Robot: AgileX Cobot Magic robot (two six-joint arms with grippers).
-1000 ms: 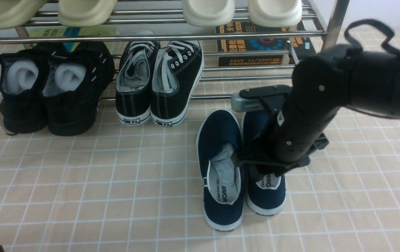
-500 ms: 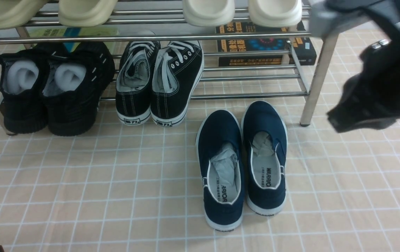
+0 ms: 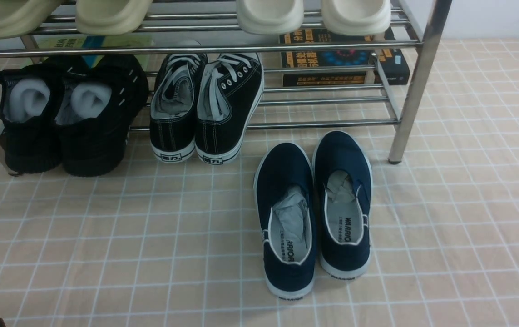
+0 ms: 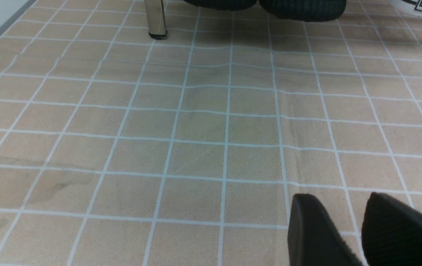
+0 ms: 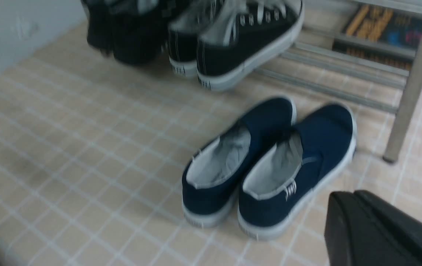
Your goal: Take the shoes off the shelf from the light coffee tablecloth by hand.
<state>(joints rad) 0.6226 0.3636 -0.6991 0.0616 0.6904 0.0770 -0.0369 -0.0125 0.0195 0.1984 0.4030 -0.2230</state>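
The pair of navy shoes [image 3: 286, 172] stands side by side on the light coffee tablecloth [image 3: 105, 236], just in front of the chrome shelf [image 3: 323, 123], heels toward me. Nothing touches them. They also show in the right wrist view [image 5: 270, 122]. My right gripper [image 5: 347, 195] is shut and empty, to the side of the right shoe and apart from it. My left gripper [image 4: 338, 199] hovers over bare cloth with a narrow gap between its fingers and holds nothing. Only the tips of my left gripper show in the front view, at the bottom left corner.
Black lace-up sneakers [image 3: 205, 109] and all-black chunky shoes [image 3: 68, 118] lean on the shelf's lower tier. Cream slippers [image 3: 268, 13] sit on the tier above. Books [image 3: 341, 59] lie behind. A shelf post [image 3: 411, 91] stands just right of the navy shoes.
My right arm was down over the right navy shoe, then rose away to the right and has left the front view. The shoes have stayed put on the cloth.
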